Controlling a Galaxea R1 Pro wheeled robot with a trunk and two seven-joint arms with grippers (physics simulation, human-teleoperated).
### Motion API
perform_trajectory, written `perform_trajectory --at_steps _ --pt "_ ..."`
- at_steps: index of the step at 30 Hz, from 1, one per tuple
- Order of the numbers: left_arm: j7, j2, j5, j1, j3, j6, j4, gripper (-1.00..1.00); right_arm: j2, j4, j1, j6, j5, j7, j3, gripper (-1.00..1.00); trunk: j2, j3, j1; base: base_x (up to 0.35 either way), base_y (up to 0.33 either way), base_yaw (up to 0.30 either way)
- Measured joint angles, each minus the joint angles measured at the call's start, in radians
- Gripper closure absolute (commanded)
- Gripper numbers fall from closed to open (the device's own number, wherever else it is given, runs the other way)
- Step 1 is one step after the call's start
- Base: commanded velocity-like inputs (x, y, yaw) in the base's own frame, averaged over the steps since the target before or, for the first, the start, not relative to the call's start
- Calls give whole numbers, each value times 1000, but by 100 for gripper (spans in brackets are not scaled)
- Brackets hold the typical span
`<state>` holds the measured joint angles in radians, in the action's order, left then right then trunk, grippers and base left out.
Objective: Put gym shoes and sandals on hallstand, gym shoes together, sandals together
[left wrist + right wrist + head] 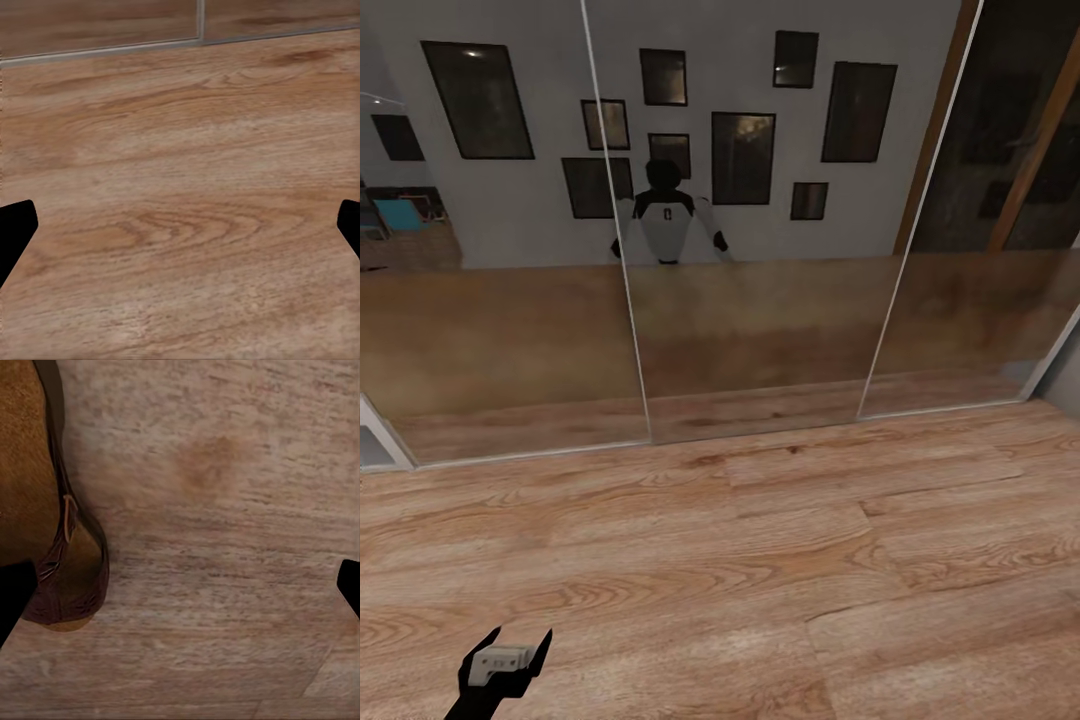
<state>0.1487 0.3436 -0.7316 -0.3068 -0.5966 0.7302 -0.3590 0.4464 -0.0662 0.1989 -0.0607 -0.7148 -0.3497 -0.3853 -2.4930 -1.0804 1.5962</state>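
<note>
Currently my left gripper (510,655) hangs spread wide and empty above the corridor floor (760,560); my right gripper (180,585), equally wide, holds nothing beside a sandal (45,510).

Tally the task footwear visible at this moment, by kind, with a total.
Sandals: 1, a brown sandal lying on the wood floor, seen partly at the edge of the right wrist view
Gym shoes: 0
Total: 1
</note>
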Motion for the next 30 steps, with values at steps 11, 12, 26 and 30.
perform_trajectory --at_steps 11,12,26,30 --pt "0 0 0 0 0 0 0 -100 0 0 0 12 0 0 0 -100 0 -4 0 0 20 76" --pt "0 0 0 0 0 0 0 -100 0 0 0 12 0 0 0 -100 0 -4 0 0 122 32" --pt "0 0 0 0 1 0 0 -100 1 0 0 14 0 0 -1 -100 0 -5 0 0 86 10" --pt "0 0 0 0 1 0 0 -100 1 0 0 17 0 0 -1 -100 0 -5 0 0 18 2"
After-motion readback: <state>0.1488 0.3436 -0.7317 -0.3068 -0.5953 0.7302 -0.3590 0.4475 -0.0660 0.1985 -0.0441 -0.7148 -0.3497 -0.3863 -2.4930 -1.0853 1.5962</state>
